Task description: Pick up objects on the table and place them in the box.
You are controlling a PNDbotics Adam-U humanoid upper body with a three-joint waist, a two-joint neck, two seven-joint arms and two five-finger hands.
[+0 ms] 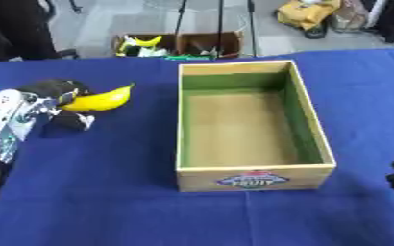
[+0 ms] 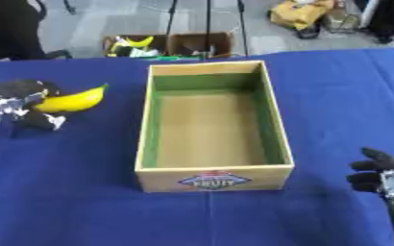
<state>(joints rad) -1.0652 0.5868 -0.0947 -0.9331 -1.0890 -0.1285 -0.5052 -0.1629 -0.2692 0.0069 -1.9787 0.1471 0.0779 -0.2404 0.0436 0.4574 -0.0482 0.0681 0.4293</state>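
The banana [image 1: 102, 100] is at about 9 o'clock from the box [image 1: 310, 120], well apart from it, over the blue table [image 1: 108, 192]. The left hand [image 1: 59, 98] has its fingers curled round the banana's blossom end, thumb under it; the stem points toward 2 o'clock. A shadow on the cloth below the hand suggests the fruit is already just off the table, though I cannot be sure.

To do this step well, I judge the hand should carry the banana toward 3 o'clock high enough to clear the box's near wall, turn it to lie along the box's long axis, and lower it onto the floor before the fingers open, so it does not bounce off the rim.

The box looks empty: bare cardboard floor, green inner walls, a fruit label on its 6 o'clock face.

The right hand [image 2: 377, 175] rests idle at the lower right corner, at about 4 o'clock from the box, fingers loosely bent and holding nothing.
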